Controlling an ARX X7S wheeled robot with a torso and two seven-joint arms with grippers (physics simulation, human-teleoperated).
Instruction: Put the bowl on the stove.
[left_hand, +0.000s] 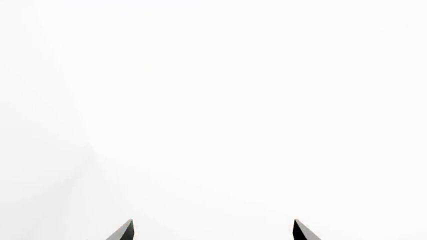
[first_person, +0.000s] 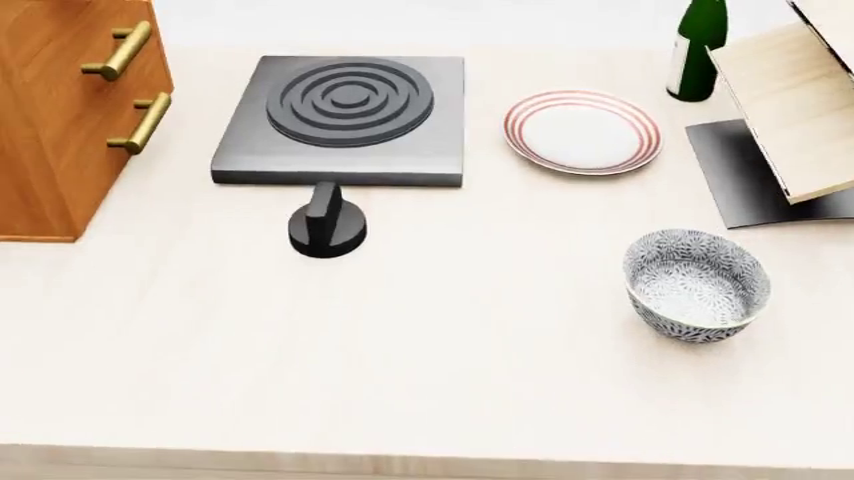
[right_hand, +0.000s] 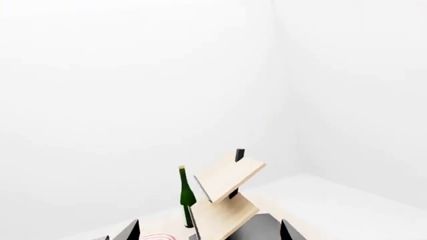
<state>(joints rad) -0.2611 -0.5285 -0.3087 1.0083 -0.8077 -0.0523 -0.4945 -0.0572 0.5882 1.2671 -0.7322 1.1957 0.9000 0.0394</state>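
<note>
The bowl (first_person: 697, 284), small and deep with a grey-blue speckle pattern, stands upright on the pale table at the right front. The stove (first_person: 344, 118), a dark-grey square slab with a ringed round burner, lies at the back left of centre. Neither gripper shows in the head view. In the left wrist view my left gripper (left_hand: 212, 231) is open, its dark fingertips wide apart before blank white. In the right wrist view my right gripper (right_hand: 208, 231) is open and empty, its tips wide apart. The bowl and stove are out of both wrist views.
A black round knob (first_person: 327, 226) stands in front of the stove. A red-ringed white plate (first_person: 582, 131) lies right of it. A green bottle (first_person: 697, 42), a tilted wooden rack (first_person: 801, 95) on a dark mat (first_person: 747, 175) stand at the back right; a wooden drawer cabinet (first_person: 67, 110) at the left.
</note>
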